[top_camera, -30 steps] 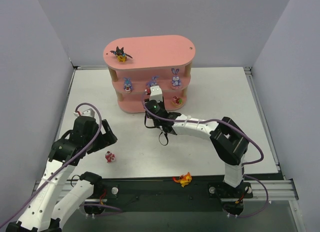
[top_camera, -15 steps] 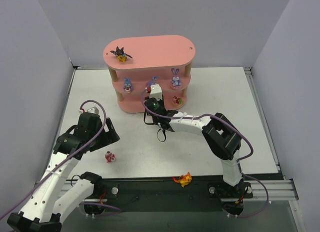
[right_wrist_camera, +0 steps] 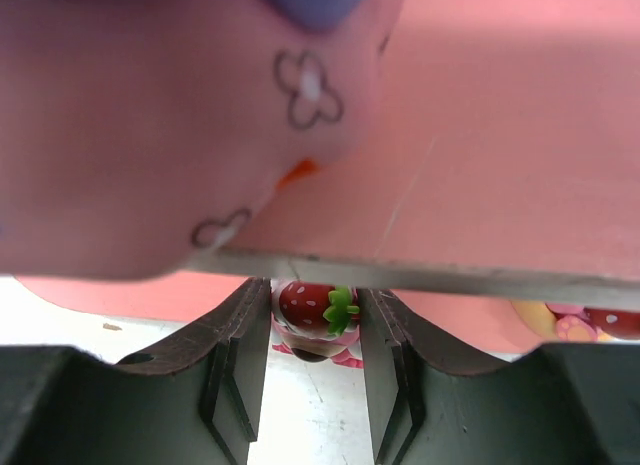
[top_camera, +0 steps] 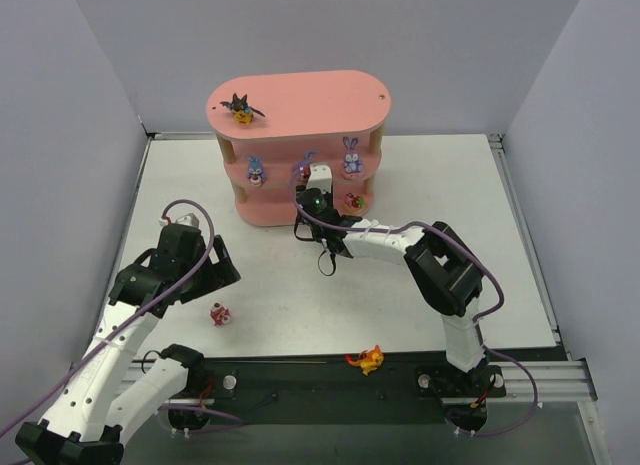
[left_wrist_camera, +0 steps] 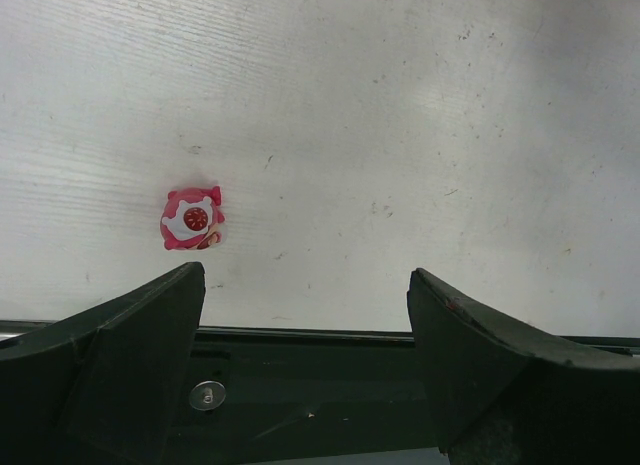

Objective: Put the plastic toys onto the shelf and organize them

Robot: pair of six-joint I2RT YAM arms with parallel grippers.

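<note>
Right gripper (right_wrist_camera: 314,293): dark matte fingers pinching a glossy strawberry-topped toy (right_wrist_camera: 312,313) just under the edge of a smooth pink board of the shelf (right_wrist_camera: 480,135), at the lowest tier. Left gripper (left_wrist_camera: 305,275): spread wide, nothing held, hovering over the white, scuffed counter (left_wrist_camera: 400,135), with a round red-and-white toy (left_wrist_camera: 192,219) lying near one finger. The shelf has rounded ends and pale wooden posts. The bat toy (top_camera: 241,108) stands on the top board, the bunnies (top_camera: 351,157) on the middle tier, and another red toy (top_camera: 353,199) on the lowest. The orange toy (top_camera: 367,359) lies at the counter's near edge. Open counter lies on both sides of the shelf.
</note>
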